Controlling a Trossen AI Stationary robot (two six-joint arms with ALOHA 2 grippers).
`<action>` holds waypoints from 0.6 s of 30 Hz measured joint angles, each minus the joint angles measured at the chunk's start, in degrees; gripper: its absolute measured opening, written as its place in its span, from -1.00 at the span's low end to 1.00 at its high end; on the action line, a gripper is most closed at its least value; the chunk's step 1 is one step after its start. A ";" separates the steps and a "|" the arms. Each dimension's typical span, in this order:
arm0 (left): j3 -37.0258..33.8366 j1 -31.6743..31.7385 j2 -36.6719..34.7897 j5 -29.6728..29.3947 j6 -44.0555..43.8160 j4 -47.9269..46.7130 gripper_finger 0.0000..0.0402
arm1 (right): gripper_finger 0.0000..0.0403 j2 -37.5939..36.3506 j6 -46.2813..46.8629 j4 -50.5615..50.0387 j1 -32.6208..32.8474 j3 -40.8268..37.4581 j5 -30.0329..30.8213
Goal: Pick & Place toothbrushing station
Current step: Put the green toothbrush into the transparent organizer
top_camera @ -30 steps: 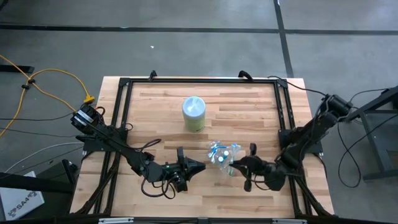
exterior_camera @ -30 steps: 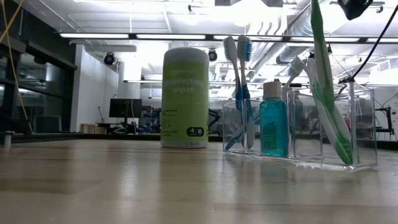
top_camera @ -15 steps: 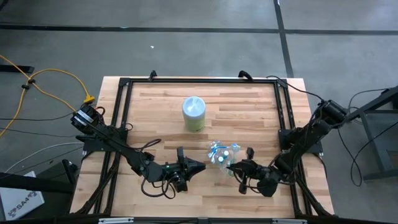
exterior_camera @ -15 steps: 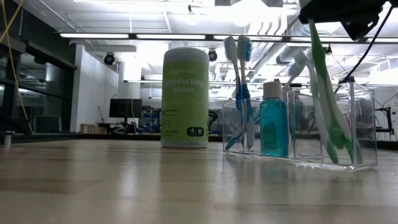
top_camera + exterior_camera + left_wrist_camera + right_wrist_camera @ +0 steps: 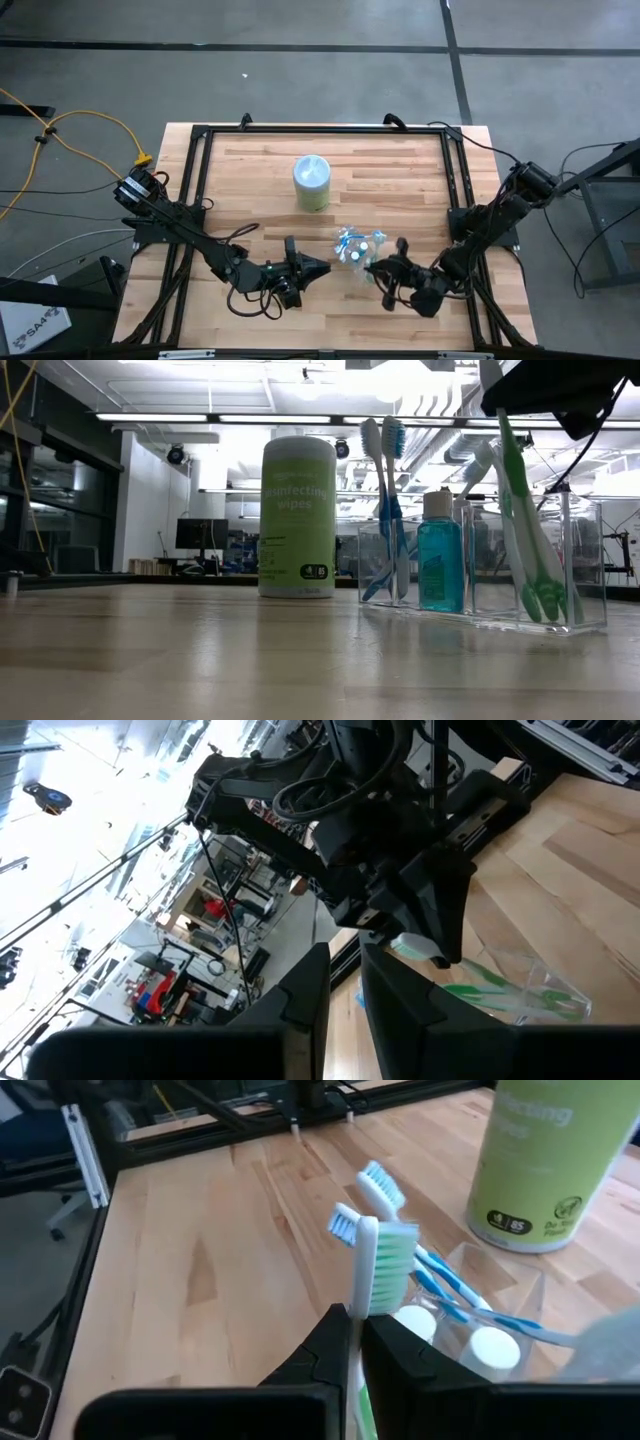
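The clear plastic container (image 5: 585,560) stands on the table right of centre and also shows in the high view (image 5: 358,247). It holds two blue-white toothbrushes (image 5: 385,510), a teal bottle (image 5: 440,565), white-capped tubes (image 5: 490,1348) and one green-white toothbrush (image 5: 510,550). My right gripper (image 5: 372,268) is just above the container's near right end, shut on a second green-white toothbrush (image 5: 530,530). That brush's handle reaches down into the end compartment. My left gripper (image 5: 318,268) is slightly open and empty, left of the container. My right gripper pinches the green-white toothbrush by its white neck (image 5: 362,1285), just below the green-bristled head (image 5: 398,1265), between its two fingers. The fingers come from the table's right and lie across the brush. The brush stands nearly upright, head up, its handle end (image 5: 555,605) down inside the container.
A green canister of disinfecting wipes (image 5: 311,182) stands upright beyond the container toward the far edge, and also shows in the low view (image 5: 297,515). A black frame rail (image 5: 320,130) runs round the wooden tabletop.
My right gripper has come down toward the container and a little toward the table's left, staying shut on the green-white toothbrush. The brush has gone lower, its handle deeper into the end compartment, and now tilts a little.
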 joint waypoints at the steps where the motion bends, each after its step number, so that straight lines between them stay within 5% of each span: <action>1: 0.00 0.00 0.00 0.00 -0.03 0.00 -0.72 | -0.93 -0.06 0.93 -0.74 0.00 0.06 0.06; 13: 0.00 0.00 0.00 -0.01 -0.03 0.00 -0.72 | -0.92 -0.16 13.36 -7.06 -1.63 0.15 1.17; 18: 0.00 0.00 0.00 -0.01 -0.03 0.00 -0.72 | -0.80 -0.02 14.66 -10.26 -3.27 -0.16 -4.32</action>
